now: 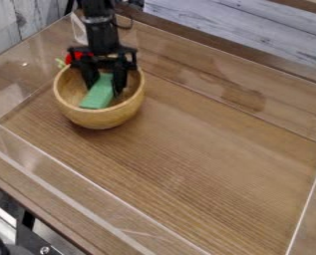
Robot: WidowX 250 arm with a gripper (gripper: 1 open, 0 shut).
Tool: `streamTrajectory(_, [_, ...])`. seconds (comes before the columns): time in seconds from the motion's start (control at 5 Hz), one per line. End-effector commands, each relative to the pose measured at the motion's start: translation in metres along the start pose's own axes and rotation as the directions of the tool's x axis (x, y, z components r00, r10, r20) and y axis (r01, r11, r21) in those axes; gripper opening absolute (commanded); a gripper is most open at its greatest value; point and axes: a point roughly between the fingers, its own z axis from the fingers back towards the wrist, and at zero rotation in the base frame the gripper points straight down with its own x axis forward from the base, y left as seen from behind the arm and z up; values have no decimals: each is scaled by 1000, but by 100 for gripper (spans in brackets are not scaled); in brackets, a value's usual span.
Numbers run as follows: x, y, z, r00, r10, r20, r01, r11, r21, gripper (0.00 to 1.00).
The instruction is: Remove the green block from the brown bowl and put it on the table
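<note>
The brown bowl (pixel 83 116) stands at the back left of the table (pixel 200 159). Inside it the green block (pixel 98 97) leans tilted, its upper end pointing to the bowl's far rim. My black gripper (pixel 103 76) reaches down into the bowl from behind. Its two fingers (pixel 85 76) sit on either side of the block's upper end, shut on it. The block's lower end is still within the bowl walls.
Low clear acrylic walls (pixel 14 129) border the table on the left, front and right. A small red thing (pixel 73 58) shows just behind the bowl's far rim beside the gripper. A grey plank wall (pixel 240 25) rises behind.
</note>
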Motion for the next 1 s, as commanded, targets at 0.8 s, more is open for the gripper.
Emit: streamTrajectory(0.8, [-13,-57,69,969,-223,104,228,973,-37,0])
